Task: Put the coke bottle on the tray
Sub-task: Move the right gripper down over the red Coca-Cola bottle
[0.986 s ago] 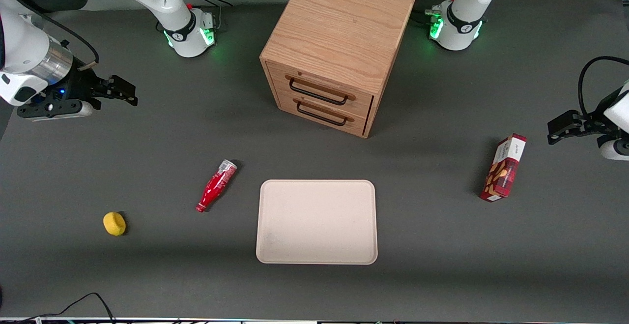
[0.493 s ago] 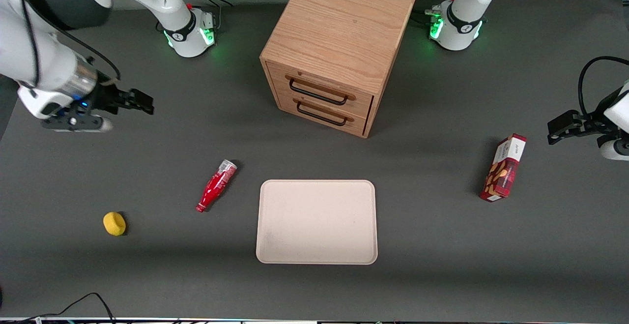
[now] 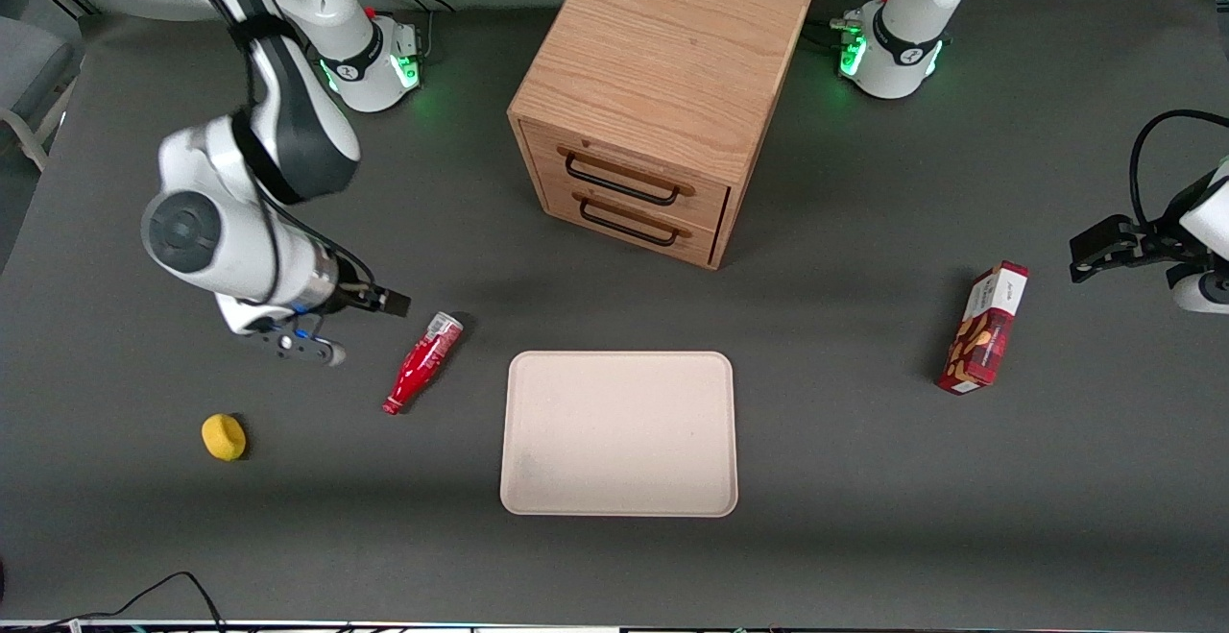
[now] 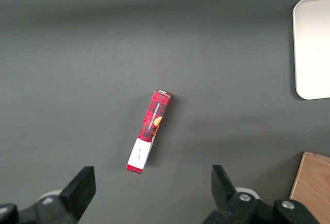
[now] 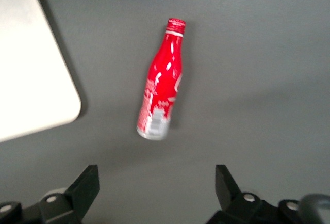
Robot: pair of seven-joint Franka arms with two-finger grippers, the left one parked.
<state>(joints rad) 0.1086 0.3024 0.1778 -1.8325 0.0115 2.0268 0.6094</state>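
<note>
Bare table separates open pincer (image 5: 157,193) from coke bottle (image 3: 422,362); tray (image 3: 619,433) lies unobstructed.

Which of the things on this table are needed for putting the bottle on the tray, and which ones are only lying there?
Needed:
- coke bottle, lying on its side on the table beside the tray
- tray, nothing on it
- gripper, open, above the table near the bottle

Only lying there:
- wooden cabinet
- red snack box, toward the parked arm's end
- yellow object

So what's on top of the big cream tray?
Nothing: the flat cream tray is bare. The small red coke bottle lies beside it on the table, the open tool above it.
</note>
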